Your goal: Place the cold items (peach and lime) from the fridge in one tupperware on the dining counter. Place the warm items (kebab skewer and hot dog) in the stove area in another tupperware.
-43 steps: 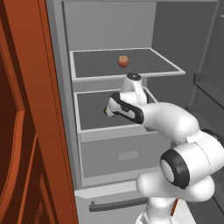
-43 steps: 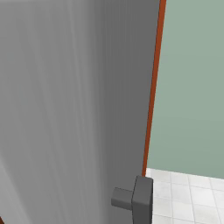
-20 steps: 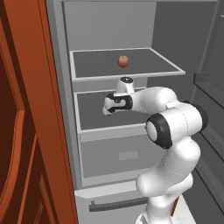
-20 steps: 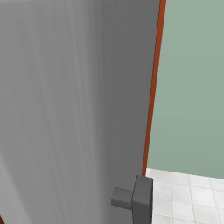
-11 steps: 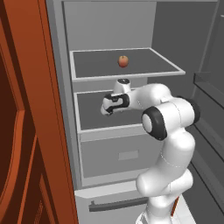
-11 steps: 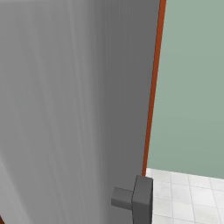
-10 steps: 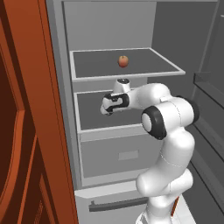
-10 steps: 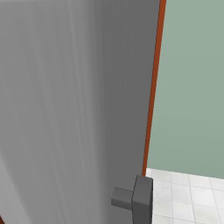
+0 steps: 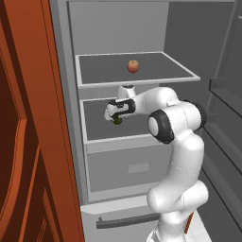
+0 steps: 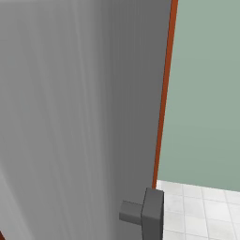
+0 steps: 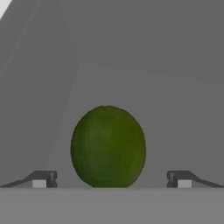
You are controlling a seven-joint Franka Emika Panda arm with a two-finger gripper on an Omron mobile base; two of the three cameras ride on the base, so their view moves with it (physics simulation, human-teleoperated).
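Note:
The fridge (image 9: 189, 42) stands open in the left base view. The peach (image 9: 133, 66), small and orange-red, rests on its upper shelf. The dark green lime (image 9: 117, 121) lies on the shelf below, partly hidden by the hand. My gripper (image 9: 115, 115) reaches into that lower shelf and stands open around the lime. In the hand view the lime (image 11: 108, 146) fills the space between the two fingertips (image 11: 40, 180), with a gap on each side. My gripper (image 11: 111, 180) is not touching it. The tupperwares, dining counter and stove area are out of view.
A red-brown cabinet side (image 9: 28, 142) stands close on the left of the fridge. A pale grey drawer (image 9: 127, 165) sits under the lime's shelf. The open fridge door (image 10: 70, 117) with its dark handle (image 10: 145, 213) blocks the right base view; a green wall (image 10: 206, 93) lies beyond.
The hand has moved left and a little lower into the lower shelf, down to the lime. The elbow has swung up and in. Peach and lime have not moved.

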